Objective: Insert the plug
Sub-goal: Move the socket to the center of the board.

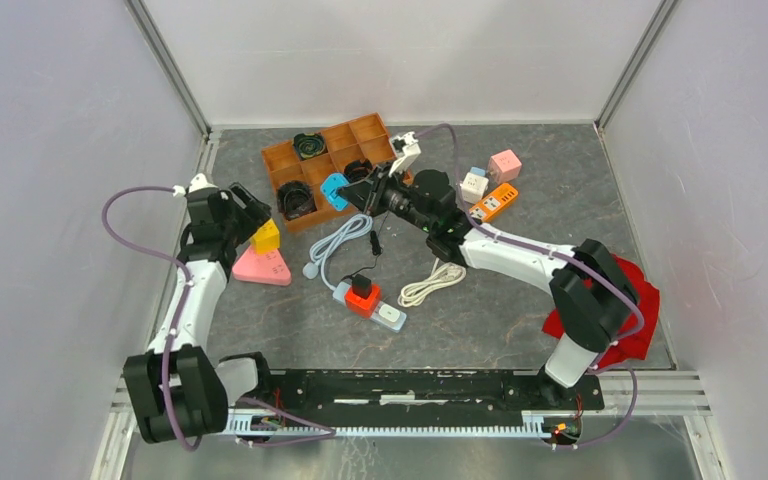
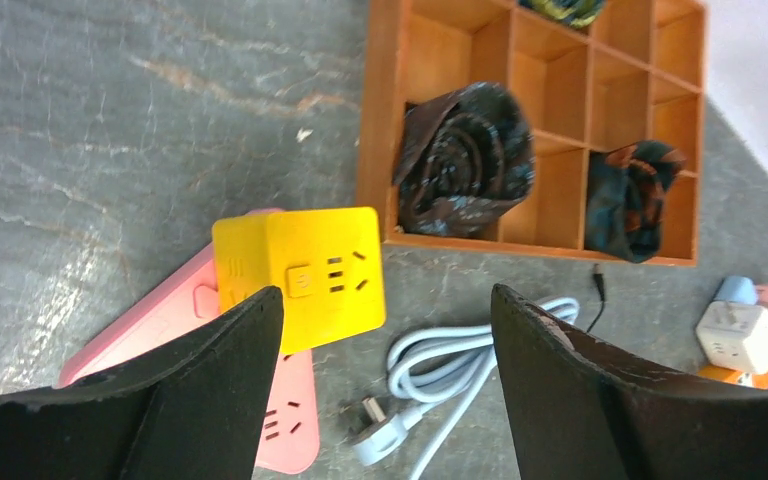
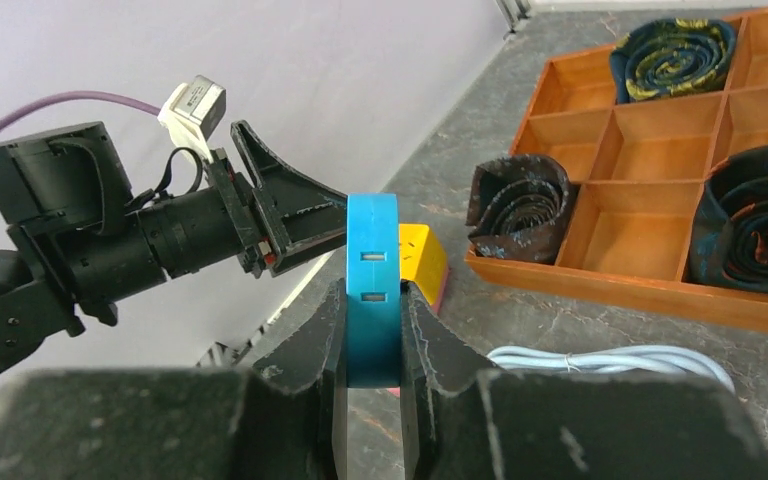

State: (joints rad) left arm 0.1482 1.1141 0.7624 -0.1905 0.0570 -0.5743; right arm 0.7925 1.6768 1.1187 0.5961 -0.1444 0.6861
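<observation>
My right gripper (image 3: pixel 373 300) is shut on a blue adapter block (image 3: pixel 372 250) with two slots on its edge and holds it above the table; the top view shows the right gripper (image 1: pixel 348 192) beside the tray. My left gripper (image 2: pixel 388 300) is open and empty above a yellow socket cube (image 2: pixel 300 268) that rests on a pink triangular power strip (image 2: pixel 160 330). A pale blue cable (image 2: pixel 450 360) ends in a white plug (image 2: pixel 382 432), lying free on the table below the left jaws. In the top view the plug (image 1: pixel 311 270) lies right of the pink strip (image 1: pixel 260 266).
An orange compartment tray (image 1: pixel 345 140) holds rolled ties at the back. A white strip with a red plug (image 1: pixel 364 297), a white coiled cable (image 1: pixel 432 283), pink (image 1: pixel 505 163) and white (image 1: pixel 473 185) cubes, an orange strip (image 1: pixel 494 202) and a red cloth (image 1: pixel 632 318) lie around.
</observation>
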